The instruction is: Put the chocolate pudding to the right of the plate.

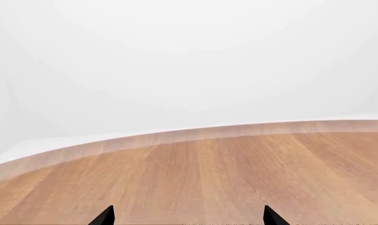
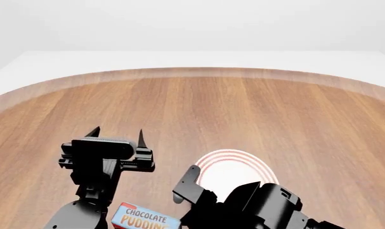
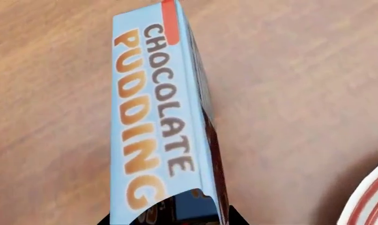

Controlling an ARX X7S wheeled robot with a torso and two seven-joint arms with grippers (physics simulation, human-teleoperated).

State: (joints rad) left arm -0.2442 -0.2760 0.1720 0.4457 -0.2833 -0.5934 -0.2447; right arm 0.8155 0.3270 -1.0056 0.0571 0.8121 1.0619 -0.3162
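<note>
The chocolate pudding (image 2: 143, 218) is seen in the head view at the near edge of the wooden table (image 2: 256, 109), standing on the wood with its light blue lettered top facing up, to the left of the plate (image 2: 228, 167), which lies flat on the table with its near part hidden by the right arm. The right gripper (image 2: 186, 188) is placed between the carton and the plate in that view, one dark finger (image 2: 187, 181) showing just above the carton's right end. In the right wrist view the carton (image 3: 161, 126) fills the middle of the picture, its blue top and dark brown side both shown; the gripper's two dark fingertips (image 3: 223, 216) are found at the carton's near end, one on each side of it, parted and not seen to press on it. A piece of the red-ringed rim (image 3: 367, 199) is seen at the corner, apart from the carton. The left gripper (image 2: 116, 133) is held over bare wood, well away from the carton, its two pointed fingertips (image 1: 104, 216) spread apart with nothing between them.
</note>
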